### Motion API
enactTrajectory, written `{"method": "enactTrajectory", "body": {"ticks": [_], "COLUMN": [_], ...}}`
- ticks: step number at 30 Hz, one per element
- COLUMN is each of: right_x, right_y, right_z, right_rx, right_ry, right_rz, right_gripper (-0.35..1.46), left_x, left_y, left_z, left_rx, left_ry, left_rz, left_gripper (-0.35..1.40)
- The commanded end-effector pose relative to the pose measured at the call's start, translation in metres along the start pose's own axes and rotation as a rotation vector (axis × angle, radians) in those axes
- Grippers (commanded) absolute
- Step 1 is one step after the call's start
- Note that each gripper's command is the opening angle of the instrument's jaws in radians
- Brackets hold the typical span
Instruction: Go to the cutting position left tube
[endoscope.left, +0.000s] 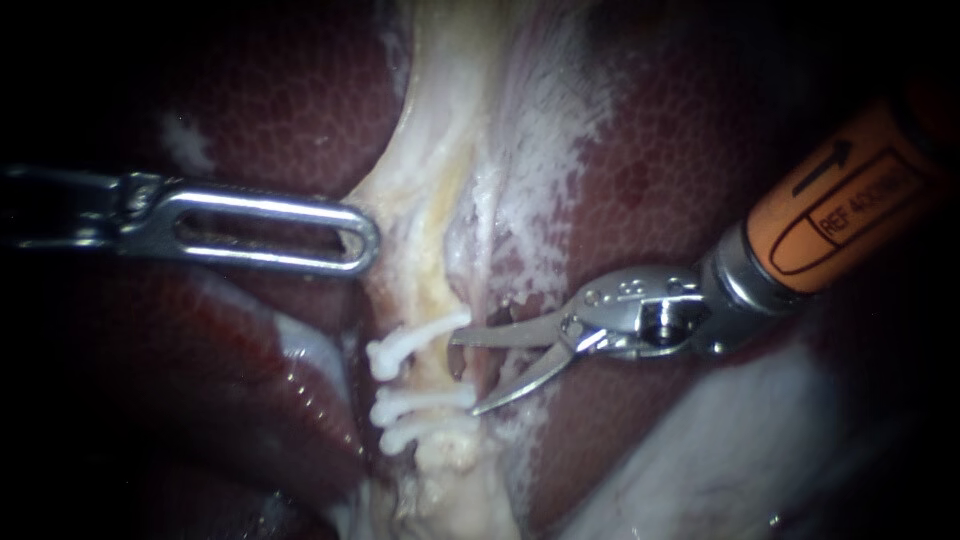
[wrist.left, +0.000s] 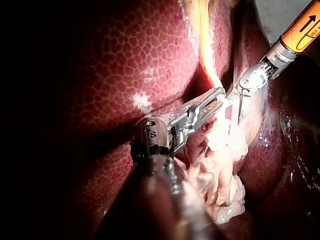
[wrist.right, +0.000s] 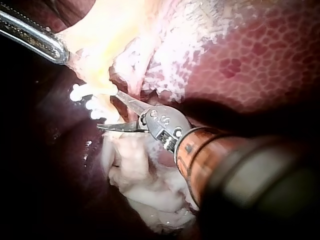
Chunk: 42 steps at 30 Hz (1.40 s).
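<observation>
Right instrument (endoscope.left: 465, 376), jaws parted and holding nothing, tips at the clipped tube (endoscope.left: 437, 368) between clips (endoscope.left: 420, 398); approach nearly complete, tube not yet astride.

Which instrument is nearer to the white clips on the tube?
Right. The right instrument has its blades open just beside the white clips, with the tips almost touching them. The left instrument rests higher up against the pale tissue, apart from the clips.
</observation>
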Motion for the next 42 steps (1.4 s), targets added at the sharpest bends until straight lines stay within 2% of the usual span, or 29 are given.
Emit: {"method": "enactTrajectory", "body": {"ticks": [1,10,17,26,29,32,34,42], "right_x": [0.0000,0.0002,0.0005,0.0011,0.0014,0.0018,0.0019,0.0020], "right_y": [0.0000,0.0002,0.0002,-0.0007,-0.0009,-0.0010,-0.0009,0.0002], "right_z": [0.0003,0.0013,0.0015,0.0016,0.0018,0.0022,0.0023,0.0029], "right_rx": [0.004,0.021,0.028,0.056,0.075,0.095,0.102,0.096], "right_ry": [0.000,-0.006,0.005,0.022,0.031,0.036,0.041,0.054], "right_rz": [0.003,0.015,0.011,0.007,0.003,0.004,0.002,0.001], "right_gripper": [0.86,0.81,0.81,0.79,0.76,0.64,0.57,0.52], "left_x": [0.0000,0.0000,0.0000,0.0000,0.0000,0.0000,0.0000,0.0001], "left_y": [0.0000,0.0000,0.0000,0.0003,0.0003,0.0004,0.0004,0.0004], "left_z": [0.0000,0.0000,0.0000,0.0000,0.0000,0.0000,0.0000,0.0001], "left_rx": [0.000,0.000,0.000,0.001,-0.002,-0.002,-0.002,-0.002], "left_ry": [0.000,0.000,0.000,0.000,-0.001,-0.001,-0.001,-0.001], "left_rz": [0.000,0.000,0.000,0.000,0.000,0.000,0.000,0.001], "left_gripper": [-0.35,-0.35,-0.35,-0.35,-0.35,-0.35,-0.35,-0.35]}}
